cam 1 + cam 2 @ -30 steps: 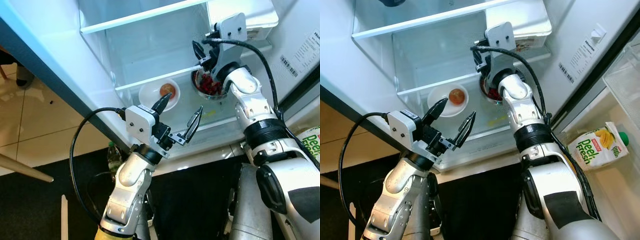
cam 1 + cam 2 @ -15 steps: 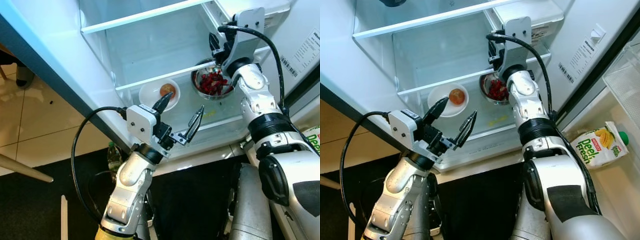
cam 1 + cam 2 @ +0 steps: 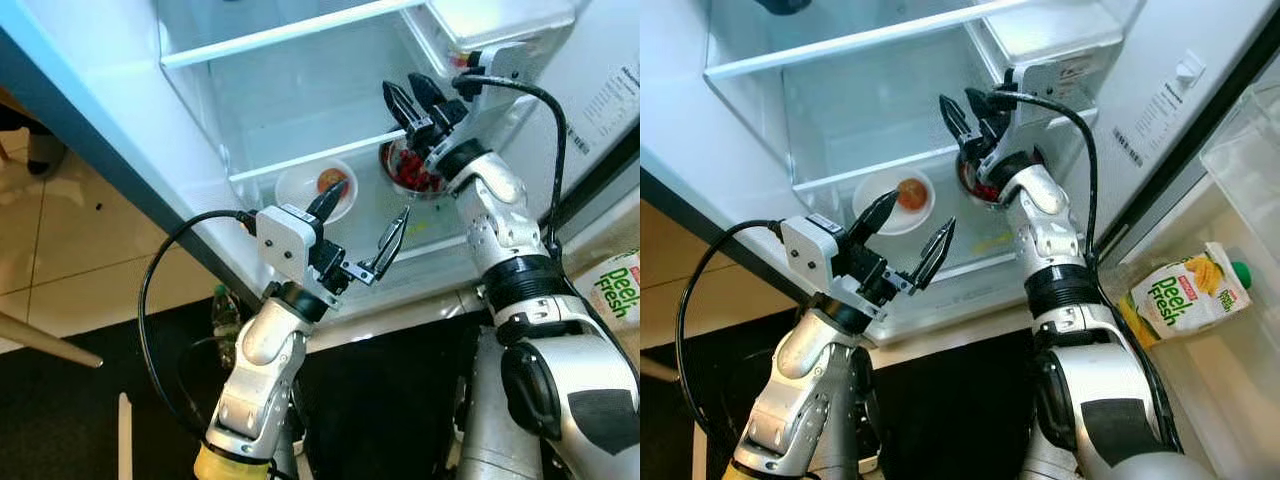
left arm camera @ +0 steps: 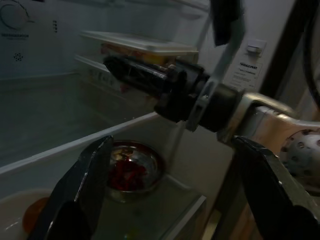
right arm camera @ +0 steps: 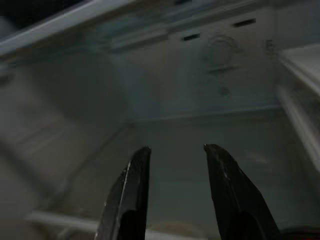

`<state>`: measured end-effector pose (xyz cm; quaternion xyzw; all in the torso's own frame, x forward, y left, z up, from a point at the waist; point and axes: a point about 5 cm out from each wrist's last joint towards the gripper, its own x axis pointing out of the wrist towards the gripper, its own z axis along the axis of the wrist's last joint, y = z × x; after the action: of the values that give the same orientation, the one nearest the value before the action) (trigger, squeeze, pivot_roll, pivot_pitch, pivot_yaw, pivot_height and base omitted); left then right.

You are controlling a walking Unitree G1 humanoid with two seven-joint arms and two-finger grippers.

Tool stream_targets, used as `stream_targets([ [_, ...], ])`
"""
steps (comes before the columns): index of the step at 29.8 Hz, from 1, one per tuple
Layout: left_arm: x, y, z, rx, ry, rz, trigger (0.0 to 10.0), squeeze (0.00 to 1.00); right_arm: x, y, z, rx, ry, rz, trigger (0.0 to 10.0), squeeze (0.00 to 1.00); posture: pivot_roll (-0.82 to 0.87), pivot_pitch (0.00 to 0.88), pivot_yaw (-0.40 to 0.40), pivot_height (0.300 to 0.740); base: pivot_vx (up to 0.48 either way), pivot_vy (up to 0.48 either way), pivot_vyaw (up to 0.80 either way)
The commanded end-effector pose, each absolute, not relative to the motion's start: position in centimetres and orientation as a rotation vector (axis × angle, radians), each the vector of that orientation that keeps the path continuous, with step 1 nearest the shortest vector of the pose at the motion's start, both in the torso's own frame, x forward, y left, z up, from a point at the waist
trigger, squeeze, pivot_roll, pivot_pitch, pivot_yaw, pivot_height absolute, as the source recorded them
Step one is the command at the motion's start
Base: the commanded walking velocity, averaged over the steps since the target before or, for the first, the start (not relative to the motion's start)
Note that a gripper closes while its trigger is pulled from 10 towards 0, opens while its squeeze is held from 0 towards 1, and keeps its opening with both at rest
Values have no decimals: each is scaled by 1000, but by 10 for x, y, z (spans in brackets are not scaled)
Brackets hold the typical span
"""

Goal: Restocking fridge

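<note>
The right claw (image 3: 413, 101) is hovering open above the steel bowl of red fruit (image 3: 411, 172) sitting on the fridge shelf (image 3: 300, 163) beside a white bowl (image 3: 318, 189), the left claw (image 3: 366, 226) waiting open in front

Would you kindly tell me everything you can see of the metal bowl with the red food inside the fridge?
The metal bowl is round, shiny and silver, as of steel. It stands upright on a clear fridge shelf, right of a white bowl holding something orange, and apart from it. It holds a heap of dark red pieces; what they are cannot be told. The right gripper is open, raised above the bowl and not touching it. In the eye views the right arm hides part of it.
</note>
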<state>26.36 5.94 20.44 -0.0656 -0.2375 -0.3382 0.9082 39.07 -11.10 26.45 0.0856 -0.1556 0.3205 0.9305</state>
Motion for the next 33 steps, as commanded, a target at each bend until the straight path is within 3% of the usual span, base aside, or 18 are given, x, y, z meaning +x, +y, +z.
stream_targets([
  [1, 263, 59, 192, -140, -449, -724, 10000, 0, 384, -113, 259, 202, -317, 707, 10000, 0, 28, 263, 75, 471, 0, 0, 0],
  [9, 259, 62, 127, -177, -220, -768, 10000, 0, 377, -132, 215, 206, -196, 634, 10000, 0, 15, 205, 51, 471, 0, 0, 0],
  [20, 263, 70, 107, -176, -172, -739, 10000, 0, 370, -138, 175, 235, -56, 618, 10000, 0, 11, 129, 33, 471, 0, 0, 0],
  [23, 266, 74, 96, -169, -146, -737, 10000, 0, 362, -138, 139, 244, 47, 622, 10000, 0, 14, 107, 32, 486, 0, 0, 0],
  [33, 261, 74, 71, -157, -53, -858, 10000, 0, 357, -135, 112, 230, 140, 606, 10000, 0, 12, 67, 42, 530, 0, 0, 0],
])
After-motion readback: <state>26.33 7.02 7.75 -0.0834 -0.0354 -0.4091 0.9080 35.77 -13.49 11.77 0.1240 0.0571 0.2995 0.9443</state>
